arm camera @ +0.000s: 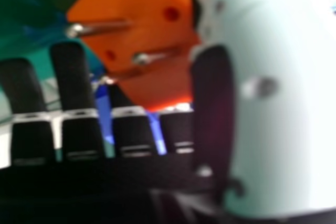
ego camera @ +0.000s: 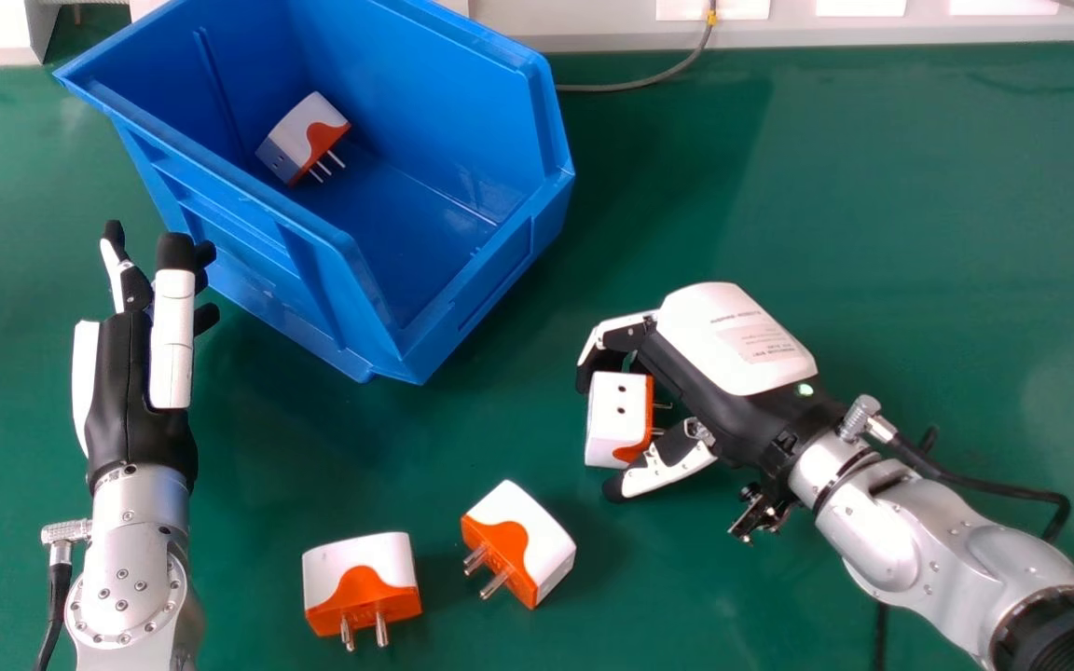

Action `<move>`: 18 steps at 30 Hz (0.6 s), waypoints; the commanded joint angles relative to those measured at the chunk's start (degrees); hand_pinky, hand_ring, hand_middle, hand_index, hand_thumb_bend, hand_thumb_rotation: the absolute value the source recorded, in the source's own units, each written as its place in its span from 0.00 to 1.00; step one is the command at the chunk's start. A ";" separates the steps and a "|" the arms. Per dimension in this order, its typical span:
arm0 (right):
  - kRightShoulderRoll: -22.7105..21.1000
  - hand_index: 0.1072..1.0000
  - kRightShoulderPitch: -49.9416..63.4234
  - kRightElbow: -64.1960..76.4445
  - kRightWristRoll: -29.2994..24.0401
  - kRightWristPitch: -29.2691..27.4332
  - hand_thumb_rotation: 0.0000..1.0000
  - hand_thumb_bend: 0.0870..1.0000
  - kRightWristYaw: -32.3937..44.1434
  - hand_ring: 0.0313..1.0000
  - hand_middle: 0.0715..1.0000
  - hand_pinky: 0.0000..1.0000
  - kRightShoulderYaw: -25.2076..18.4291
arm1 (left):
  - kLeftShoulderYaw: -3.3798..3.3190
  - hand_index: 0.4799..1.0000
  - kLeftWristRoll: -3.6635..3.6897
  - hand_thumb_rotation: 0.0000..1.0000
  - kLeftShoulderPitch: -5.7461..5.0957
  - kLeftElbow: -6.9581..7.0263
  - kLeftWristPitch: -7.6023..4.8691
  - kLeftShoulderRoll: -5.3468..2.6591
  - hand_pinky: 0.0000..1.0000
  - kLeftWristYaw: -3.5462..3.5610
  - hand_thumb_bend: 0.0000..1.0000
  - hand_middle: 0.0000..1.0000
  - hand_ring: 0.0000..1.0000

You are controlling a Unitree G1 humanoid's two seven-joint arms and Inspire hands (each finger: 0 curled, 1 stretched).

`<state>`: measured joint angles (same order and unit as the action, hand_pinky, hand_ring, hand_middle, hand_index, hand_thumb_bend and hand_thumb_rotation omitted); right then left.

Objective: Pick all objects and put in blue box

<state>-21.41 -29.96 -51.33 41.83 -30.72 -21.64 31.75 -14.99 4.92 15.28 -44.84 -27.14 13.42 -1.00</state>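
Right hand (ego camera: 733, 345): thumb and fingers curled round one adapter, over the green table (ego camera: 873, 242), right of the blue box (ego camera: 490, 308)
Held adapter (ego camera: 612, 419): white block with an orange side, the colours meeting in a curved line; small dark holes in the white face; metal pins pointing in at the palm, three of them seen close up in the right hand view
Boxed adapter (ego camera: 299, 135): inside the blue box, tilted, its orange side and pins towards the box floor; holes in its white face
Left loose adapter (ego camera: 369, 554): on the table, nearer the robot than the box; white above, orange wave below, two pins towards the robot
Right loose adapter (ego camera: 532, 531): just beside that one, apart from it, turned at an angle, pins towards the robot's left
Left hand (ego camera: 131, 391): open, fingers straight, beside the box's left side
Writing: small print on the right hand's white back, too small to read
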 commanded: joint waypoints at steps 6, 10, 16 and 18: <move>-0.27 0.47 -1.34 -0.50 1.36 -1.46 0.00 0.46 -5.47 0.44 0.50 0.35 -1.34 | -0.19 0.89 -0.01 1.00 0.13 0.39 -0.60 0.77 0.86 0.17 0.96 0.87 0.90; -0.45 0.46 -1.20 -0.84 2.36 -3.36 0.00 0.46 -11.10 0.43 0.50 0.34 -1.59 | -0.22 0.89 0.07 1.00 0.10 0.34 -0.61 0.80 0.86 0.26 0.96 0.87 0.90; 1.31 0.45 -2.21 -5.02 6.82 -5.26 0.00 0.45 -28.97 0.43 0.48 0.35 -0.50 | -0.15 0.89 0.01 1.00 0.16 0.19 -0.66 0.79 0.86 0.24 0.96 0.87 0.90; 2.19 0.45 -2.82 -6.73 8.58 -5.48 0.00 0.45 -35.07 0.43 0.48 0.35 0.19 | -0.15 0.89 0.04 1.00 0.12 0.18 -0.69 0.81 0.86 0.29 0.96 0.87 0.90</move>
<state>-19.87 -30.59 -57.60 49.85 -35.26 -51.75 31.69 -14.97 4.91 15.28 -45.01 -27.15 13.70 -0.95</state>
